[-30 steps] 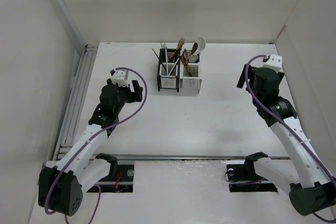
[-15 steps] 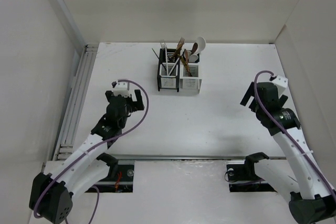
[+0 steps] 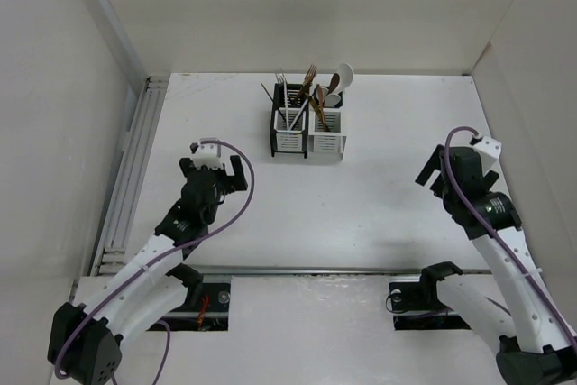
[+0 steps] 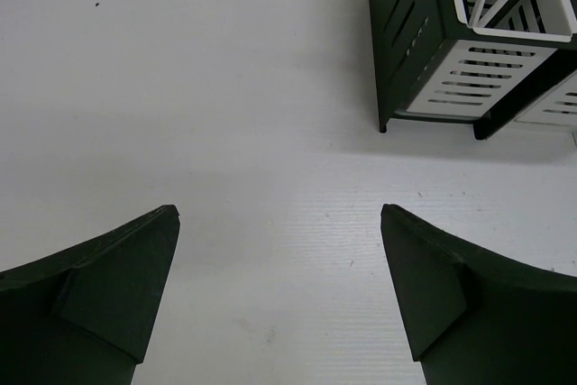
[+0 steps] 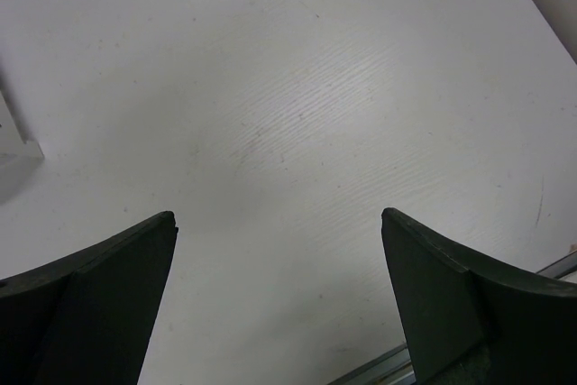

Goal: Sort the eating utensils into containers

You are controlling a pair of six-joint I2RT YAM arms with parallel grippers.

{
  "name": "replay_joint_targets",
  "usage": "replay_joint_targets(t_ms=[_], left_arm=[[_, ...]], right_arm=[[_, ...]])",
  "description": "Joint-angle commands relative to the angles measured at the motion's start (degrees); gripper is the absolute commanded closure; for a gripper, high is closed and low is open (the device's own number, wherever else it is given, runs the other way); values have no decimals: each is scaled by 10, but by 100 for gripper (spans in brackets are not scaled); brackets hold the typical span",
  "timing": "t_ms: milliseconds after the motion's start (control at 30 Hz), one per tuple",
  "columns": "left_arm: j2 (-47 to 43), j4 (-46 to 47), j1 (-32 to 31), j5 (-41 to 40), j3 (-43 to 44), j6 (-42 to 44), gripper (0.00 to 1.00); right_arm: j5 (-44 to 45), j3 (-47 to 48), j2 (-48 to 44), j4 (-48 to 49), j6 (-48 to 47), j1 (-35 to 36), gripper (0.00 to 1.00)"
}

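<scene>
Both grippers are empty. The left gripper [image 4: 279,212] and right gripper [image 5: 279,215] hang with jaws spread wide, high over the table [image 3: 361,214], well short of the holders. At the far centre, the black holder [image 3: 288,139] and white holder [image 3: 327,142] touch side by side. The utensils [image 3: 309,87] stand upright inside them. No loose pieces are visible, so the sorting is probably finished.

- We see the black holder [image 3: 280,125]: black slotted walls, white slotted front panel.
- White holder [image 3: 328,142]: white, horizontal slots.
- We tag a copper fork [image 3: 310,74], a silver fork [image 3: 281,84] and a white spoon [image 3: 343,77].
- Table [image 3: 361,214]: plain white.
- Left arm [image 3: 149,254] and right arm [image 3: 511,252]: white links, black joints.
- Cable [image 3: 245,182]: purple.
</scene>
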Motion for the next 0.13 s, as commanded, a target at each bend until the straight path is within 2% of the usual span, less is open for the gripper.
replay_joint_targets(t_ms=[0, 100], left_arm=[[-14, 24, -3, -10, -4, -3, 7], [-14, 24, -3, -10, -10, -3, 7]], right_arm=[[2, 17, -18, -6, 9, -2, 0], [-4, 6, -44, 19, 9, -2, 0]])
